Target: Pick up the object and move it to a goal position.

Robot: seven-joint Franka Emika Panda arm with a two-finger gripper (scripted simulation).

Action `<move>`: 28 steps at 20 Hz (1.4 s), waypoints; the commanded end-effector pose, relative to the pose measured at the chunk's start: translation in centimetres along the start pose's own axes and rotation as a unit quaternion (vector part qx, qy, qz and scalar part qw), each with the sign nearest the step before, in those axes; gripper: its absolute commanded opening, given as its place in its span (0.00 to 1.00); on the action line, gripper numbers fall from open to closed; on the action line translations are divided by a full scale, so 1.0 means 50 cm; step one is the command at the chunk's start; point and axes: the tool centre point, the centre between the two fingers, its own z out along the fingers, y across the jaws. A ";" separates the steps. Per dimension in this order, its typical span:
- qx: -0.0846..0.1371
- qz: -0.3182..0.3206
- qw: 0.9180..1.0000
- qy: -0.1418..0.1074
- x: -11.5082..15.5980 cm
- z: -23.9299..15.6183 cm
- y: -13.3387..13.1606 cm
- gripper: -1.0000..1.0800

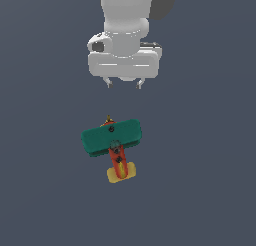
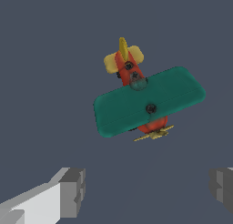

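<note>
The toy biplane (image 2: pixel 145 100) looks like smooth matt plastic, maybe painted wood, hard to tell. The gripper (image 1: pixel 124 84) housing's smooth, slightly glossy white plastic.

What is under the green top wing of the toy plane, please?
Under the top wing the red-orange body shows, with the yellow propeller at its nose. Wheels and most of the lower wing are covered.

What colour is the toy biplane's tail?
Yellow. The toy biplane's tail shows best in the wrist view, behind the red-orange body.
</note>
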 end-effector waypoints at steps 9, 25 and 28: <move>0.004 -0.002 1.000 0.012 0.011 -0.025 -0.002 0.62; 0.028 0.002 0.998 0.051 0.026 -0.142 0.011 0.62; 0.037 0.003 0.997 0.062 0.028 -0.177 0.015 0.62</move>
